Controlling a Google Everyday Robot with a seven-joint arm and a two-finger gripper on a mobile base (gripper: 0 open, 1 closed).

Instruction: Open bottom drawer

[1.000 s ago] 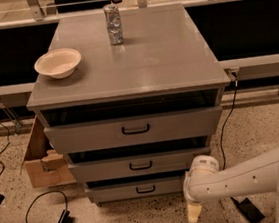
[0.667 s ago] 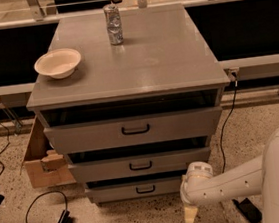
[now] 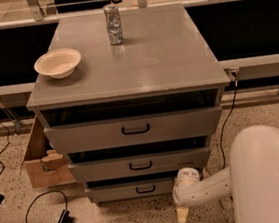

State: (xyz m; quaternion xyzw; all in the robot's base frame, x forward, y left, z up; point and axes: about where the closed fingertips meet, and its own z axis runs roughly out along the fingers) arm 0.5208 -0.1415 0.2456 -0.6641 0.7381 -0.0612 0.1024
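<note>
The grey cabinet [image 3: 124, 65] has three drawers. The bottom drawer [image 3: 113, 191] is the narrowest and lowest, with a small black loop handle [image 3: 145, 189]. Its front stands only slightly out, with a dark gap above it. My gripper [image 3: 183, 214] hangs near the floor, in front of and below the bottom drawer's right end, pointing down. It is apart from the handle. My white arm [image 3: 208, 186] reaches in from the lower right.
A cream bowl [image 3: 57, 62] and a crumpled can [image 3: 113, 24] stand on the cabinet top. A cardboard box [image 3: 42, 160] sits on the floor at the left. Black cables [image 3: 35, 216] lie at the lower left, and one cable [image 3: 227, 118] hangs at the cabinet's right side.
My arm has swung left, bringing the gripper closer to the bottom drawer's right end. The arm's white body fills more of the lower right. The drawers have not moved.
</note>
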